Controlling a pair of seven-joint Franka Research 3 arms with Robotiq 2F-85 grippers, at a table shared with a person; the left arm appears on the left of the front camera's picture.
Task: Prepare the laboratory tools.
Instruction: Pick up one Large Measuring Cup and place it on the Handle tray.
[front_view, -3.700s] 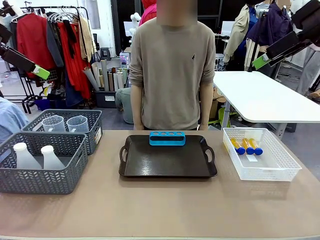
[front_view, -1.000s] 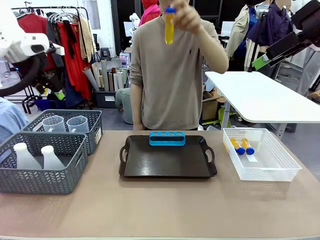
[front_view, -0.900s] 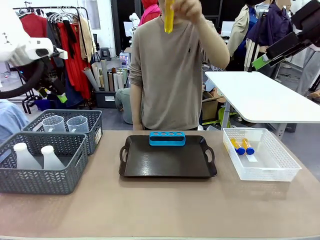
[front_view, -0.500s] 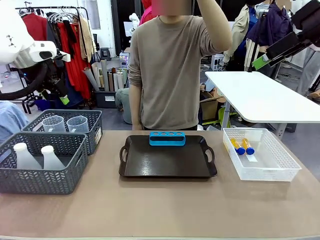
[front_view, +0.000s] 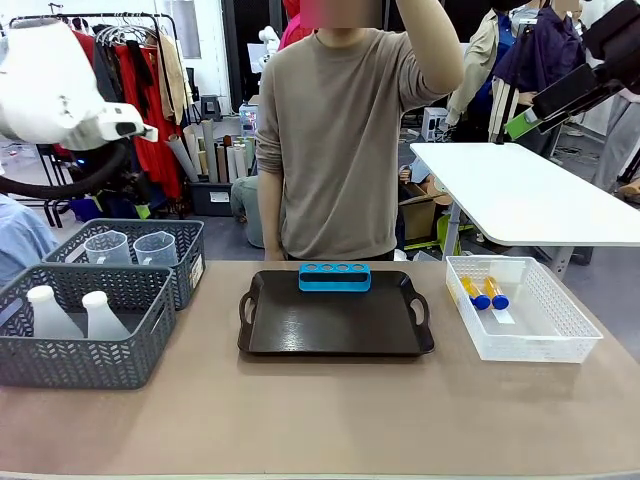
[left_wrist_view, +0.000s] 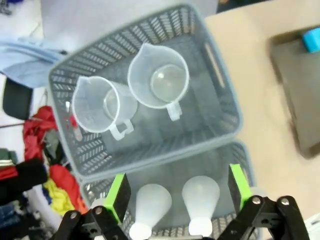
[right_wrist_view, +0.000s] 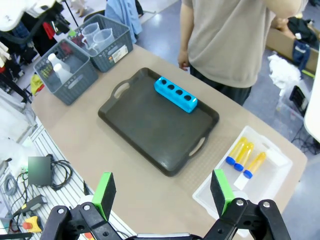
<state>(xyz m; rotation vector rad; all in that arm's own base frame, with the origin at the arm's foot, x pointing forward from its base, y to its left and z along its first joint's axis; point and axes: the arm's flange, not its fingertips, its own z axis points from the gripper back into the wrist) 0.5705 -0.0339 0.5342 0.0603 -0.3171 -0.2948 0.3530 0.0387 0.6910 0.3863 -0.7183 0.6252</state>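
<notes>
Two clear handled beakers (front_view: 107, 247) (left_wrist_view: 159, 81) stand in the rear grey basket (front_view: 190, 240). Two frosted white flasks (front_view: 98, 312) (left_wrist_view: 200, 195) stand in the front grey basket (front_view: 90, 350). My left gripper (left_wrist_view: 179, 189) hangs open high over both baskets, holding nothing. Amber tubes with blue caps (front_view: 477, 292) (right_wrist_view: 242, 156) lie in the white basket (front_view: 520, 350): two show from the front, three in the right wrist view. My right gripper (right_wrist_view: 162, 189) is open and empty, raised high at the right (front_view: 540, 110). The person's arm (front_view: 430, 50) is raised, its hand above the picture's top edge.
A black tray (front_view: 335, 330) (right_wrist_view: 150, 125) lies at the table's middle with a blue tube rack (front_view: 334, 276) (right_wrist_view: 175, 94) at its far edge. The person stands behind it. A white side table (front_view: 530, 200) stands off to the right. The near tabletop is bare.
My left arm has swung in from the far left toward the grey baskets. The person took one tube out of the white basket and lifted it up out of the picture.
</notes>
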